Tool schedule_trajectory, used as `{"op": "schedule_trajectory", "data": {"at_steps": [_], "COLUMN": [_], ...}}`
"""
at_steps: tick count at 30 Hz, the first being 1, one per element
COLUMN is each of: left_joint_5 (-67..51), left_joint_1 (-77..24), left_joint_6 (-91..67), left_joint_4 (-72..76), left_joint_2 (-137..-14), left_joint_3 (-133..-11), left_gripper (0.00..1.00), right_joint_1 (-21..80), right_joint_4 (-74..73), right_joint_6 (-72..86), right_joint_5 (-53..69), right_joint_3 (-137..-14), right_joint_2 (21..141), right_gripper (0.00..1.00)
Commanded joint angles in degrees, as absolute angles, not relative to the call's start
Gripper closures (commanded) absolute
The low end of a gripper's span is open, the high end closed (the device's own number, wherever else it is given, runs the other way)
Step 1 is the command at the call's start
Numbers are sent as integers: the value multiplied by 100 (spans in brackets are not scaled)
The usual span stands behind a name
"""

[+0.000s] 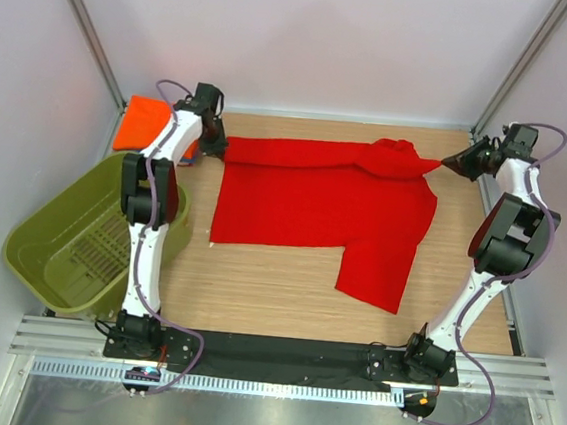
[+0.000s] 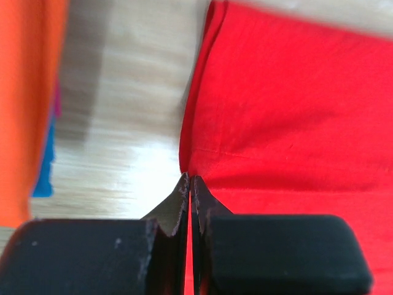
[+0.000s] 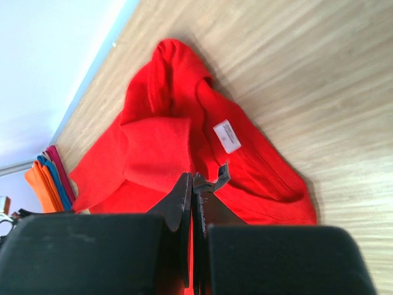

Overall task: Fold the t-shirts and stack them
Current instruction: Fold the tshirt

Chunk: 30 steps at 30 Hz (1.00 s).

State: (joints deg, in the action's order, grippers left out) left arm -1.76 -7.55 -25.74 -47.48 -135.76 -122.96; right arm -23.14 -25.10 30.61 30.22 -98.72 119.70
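Note:
A deep red t-shirt lies spread across the middle of the wooden table, its far edge pulled taut between both grippers. My left gripper is shut on the shirt's far left corner; red cloth shows between the shut jaws. On the far right, my right gripper is shut on the red t-shirt's edge by the neck, where a small white label shows. The shirt bunches near the collar. A folded bright orange t-shirt sits at the far left corner, with a blue one under it.
An olive-green plastic basket stands at the left, next to the left arm. White walls with metal posts close in the table at the back and sides. A black base rail runs along the near edge.

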Motion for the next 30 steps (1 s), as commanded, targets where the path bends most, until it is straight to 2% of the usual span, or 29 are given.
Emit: {"op": "schedule_trajectory", "data": {"at_steps": [1,12,15,18,21,23,28,30], "left_joint_5": [-343,-299,-264,-202,-158,-158,-167,-368], "left_joint_1": [-826,-826,-835,-826,-826,-870,-1150,-1239], "left_joint_6": [-2672,-2575,-2575,-2584,-2610,-2637,-2593,-2593], "left_joint_4": [-4834,-5326,-5449,-5563,-5634,-5616,-5616,-5546], "left_joint_2": [-13289,-13649,-13650,-13553,-13413,-13325,-13131,-13052], "left_joint_3": [-11963,-12278,-12357,-12392,-12445,-12437,-12305,-12191], "left_gripper": [100,100,91,88,78,75,72,72], "right_joint_1": [-2347,-2391,-2382,-2391,-2382,-2391,-2382,-2373], "right_joint_4": [-2514,-2487,-2531,-2889,-3416,-3498,-3217,-3077], "right_joint_6": [3155,3120,3138,3041,2874,2821,2813,2935], "right_joint_5": [3129,3269,3278,3305,3209,3033,2795,2839], "right_joint_3": [-9634,-9299,-9237,-9307,-9334,-9194,-8526,-8482], "right_joint_2": [11628,11874,11865,11839,11848,11795,11619,11532], "right_gripper": [99,99,94,90,86,87,99,99]}}
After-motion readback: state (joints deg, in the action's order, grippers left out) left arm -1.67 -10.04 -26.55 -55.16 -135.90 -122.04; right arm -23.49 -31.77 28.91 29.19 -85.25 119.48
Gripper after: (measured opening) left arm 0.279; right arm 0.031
